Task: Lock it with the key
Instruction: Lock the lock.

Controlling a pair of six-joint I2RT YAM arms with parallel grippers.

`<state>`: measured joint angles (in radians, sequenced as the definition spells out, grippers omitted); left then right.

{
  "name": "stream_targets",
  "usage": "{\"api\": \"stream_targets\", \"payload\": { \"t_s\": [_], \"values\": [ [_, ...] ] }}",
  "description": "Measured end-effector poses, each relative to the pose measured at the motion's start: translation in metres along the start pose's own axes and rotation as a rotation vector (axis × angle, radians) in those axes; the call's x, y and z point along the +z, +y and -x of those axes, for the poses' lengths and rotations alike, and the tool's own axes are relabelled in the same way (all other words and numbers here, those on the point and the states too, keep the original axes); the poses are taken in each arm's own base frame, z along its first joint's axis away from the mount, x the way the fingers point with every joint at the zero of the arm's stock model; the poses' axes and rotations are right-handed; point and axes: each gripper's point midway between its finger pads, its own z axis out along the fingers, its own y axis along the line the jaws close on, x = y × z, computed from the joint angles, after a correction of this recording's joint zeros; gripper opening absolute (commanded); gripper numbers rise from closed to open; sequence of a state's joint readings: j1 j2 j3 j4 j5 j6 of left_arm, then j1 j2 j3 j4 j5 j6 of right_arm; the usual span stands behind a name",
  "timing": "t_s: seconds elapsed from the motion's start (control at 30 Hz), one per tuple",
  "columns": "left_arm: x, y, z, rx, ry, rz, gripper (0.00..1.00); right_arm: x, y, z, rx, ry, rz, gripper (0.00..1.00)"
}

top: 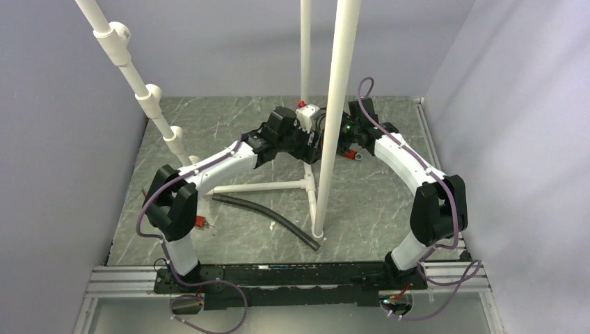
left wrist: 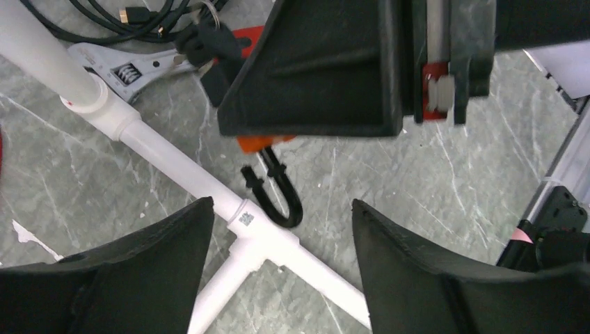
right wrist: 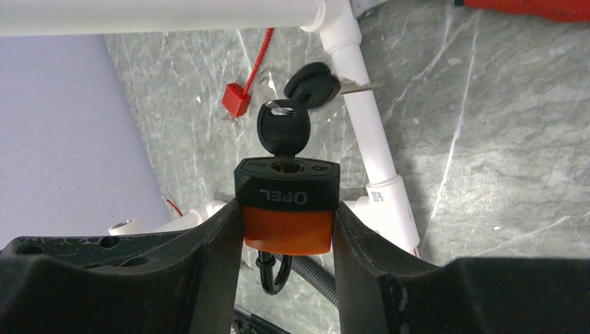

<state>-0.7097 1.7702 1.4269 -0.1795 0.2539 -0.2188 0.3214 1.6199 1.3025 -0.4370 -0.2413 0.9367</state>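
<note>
Right gripper point(right wrist: 286, 209) grips the orange padlock point(right wrist: 286, 236) firmly by its sides, and the black key point(right wrist: 282, 131) sits in its keyhole. Left gripper point(left wrist: 278, 209) is wide open, just beside the shackle point(left wrist: 284, 221).

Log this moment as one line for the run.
right claw: shut on padlock | key: inserted in padlock | left claw: open

Padlock point(right wrist: 286, 226): orange body, black cap with white lettering; key point(right wrist: 282, 130) head black. Table point(top: 376, 202): dark grey-green, marbled with pale veins. Pipe frame point(right wrist: 369, 132) white, tag point(right wrist: 236, 99) red, hose point(top: 271, 214) black, walls point(top: 56, 174) plain pale lilac-grey.
</note>
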Motion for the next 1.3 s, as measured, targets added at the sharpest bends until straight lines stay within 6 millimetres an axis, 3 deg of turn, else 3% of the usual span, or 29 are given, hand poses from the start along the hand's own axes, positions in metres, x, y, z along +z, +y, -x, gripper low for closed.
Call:
{"api": "stream_targets", "payload": {
  "t_s": [0.23, 0.4, 0.47, 0.53, 0.57, 0.63, 0.77, 0.87, 1.1, 1.3],
  "values": [
    [0.012, 0.008, -0.007, 0.019, 0.025, 0.069, 0.32, 0.000, -0.001, -0.006, 0.017, 0.016, -0.013, 0.00],
    [0.013, 0.004, -0.004, 0.020, 0.020, 0.066, 0.12, 0.000, 0.001, -0.004, 0.031, 0.007, -0.006, 0.00],
    [0.013, 0.004, -0.003, 0.016, 0.018, 0.073, 0.00, 0.000, 0.002, -0.004, 0.039, 0.008, -0.004, 0.16],
    [0.013, 0.009, -0.004, 0.007, 0.018, 0.097, 0.00, 0.000, 0.003, -0.004, 0.059, 0.012, 0.002, 0.39],
    [0.012, 0.010, -0.004, 0.002, 0.019, 0.102, 0.00, 0.000, 0.005, -0.004, 0.064, 0.013, 0.008, 0.56],
    [0.012, 0.013, -0.004, -0.001, 0.022, 0.107, 0.00, 0.001, 0.007, -0.004, 0.067, 0.015, 0.024, 0.74],
    [0.010, 0.014, -0.013, -0.005, 0.058, 0.106, 0.00, -0.002, 0.006, -0.011, 0.044, 0.044, 0.060, 0.94],
    [0.005, 0.017, -0.024, 0.000, 0.095, 0.085, 0.00, -0.011, 0.001, -0.011, 0.023, 0.056, 0.087, 0.99],
    [-0.026, 0.028, -0.034, 0.004, 0.175, -0.018, 0.00, -0.049, -0.022, 0.009, -0.051, 0.021, 0.219, 1.00],
    [-0.059, 0.017, -0.034, 0.101, 0.213, -0.152, 0.00, -0.079, -0.021, 0.016, -0.358, -0.057, 0.339, 1.00]
  ]
}}
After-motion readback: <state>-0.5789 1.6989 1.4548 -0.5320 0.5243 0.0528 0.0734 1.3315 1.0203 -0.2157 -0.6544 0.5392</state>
